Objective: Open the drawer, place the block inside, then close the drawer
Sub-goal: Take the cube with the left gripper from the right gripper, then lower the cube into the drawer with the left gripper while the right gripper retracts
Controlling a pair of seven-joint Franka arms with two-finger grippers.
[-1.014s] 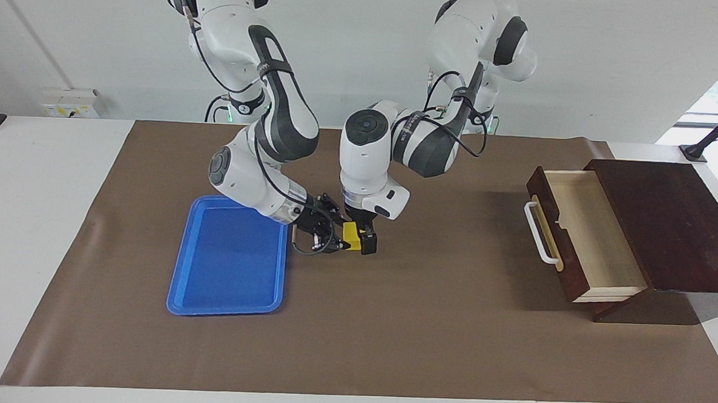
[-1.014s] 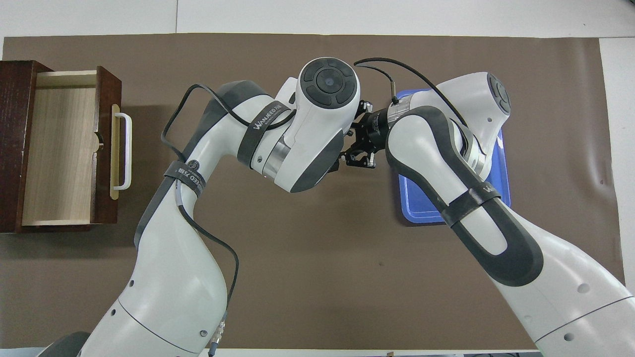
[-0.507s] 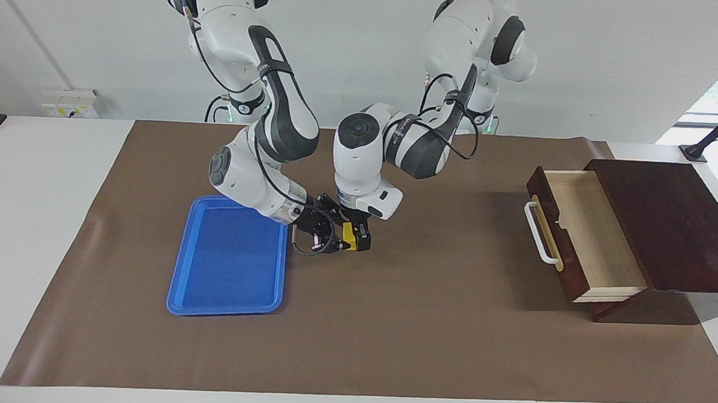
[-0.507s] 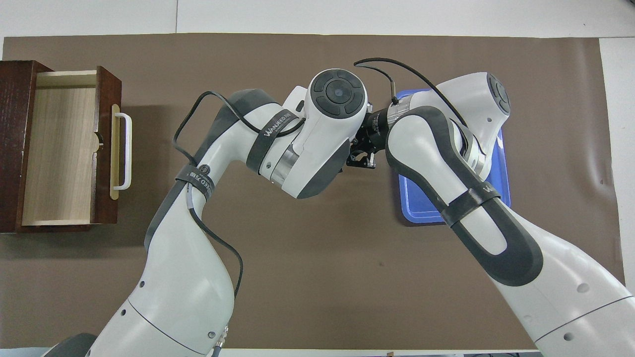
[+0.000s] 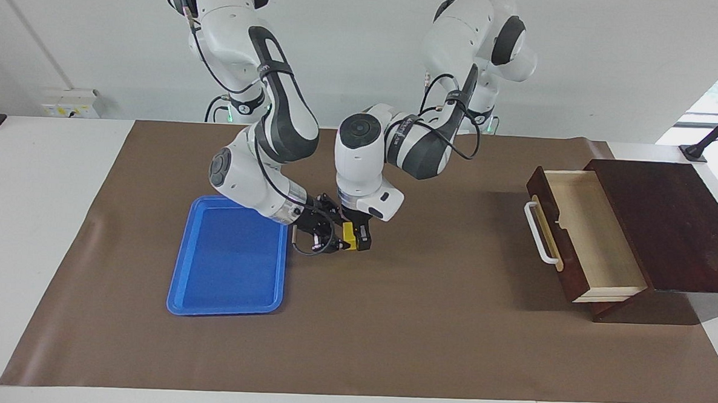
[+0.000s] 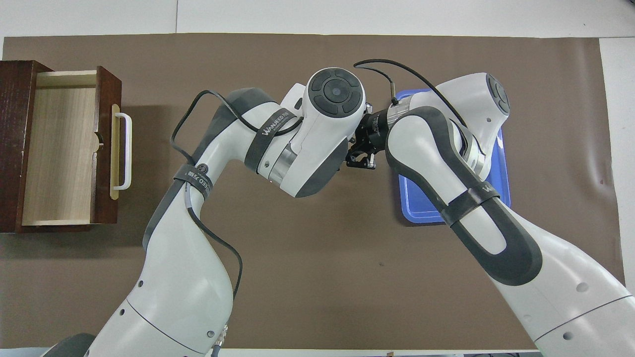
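Fingers (image 5: 364, 236) of the left gripper (image 5: 357, 238) are clamped on the block (image 5: 349, 235), which is also pinched by the right gripper (image 5: 339, 240), over brown matting (image 5: 389, 336) beside the tray (image 5: 229, 262); a white wall is seen at the robots' end. The drawer (image 5: 582, 235) stands open, handle (image 5: 539, 233) toward the grippers.

From overhead, the block is hidden under the left arm; the drawer (image 6: 59, 148) is seen with its handle (image 6: 124, 151) running nearer-to-farther.

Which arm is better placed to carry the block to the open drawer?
Left. Its end effector is already at the block, and its base stands at the drawer's end of the table; the right end effector would reach across.
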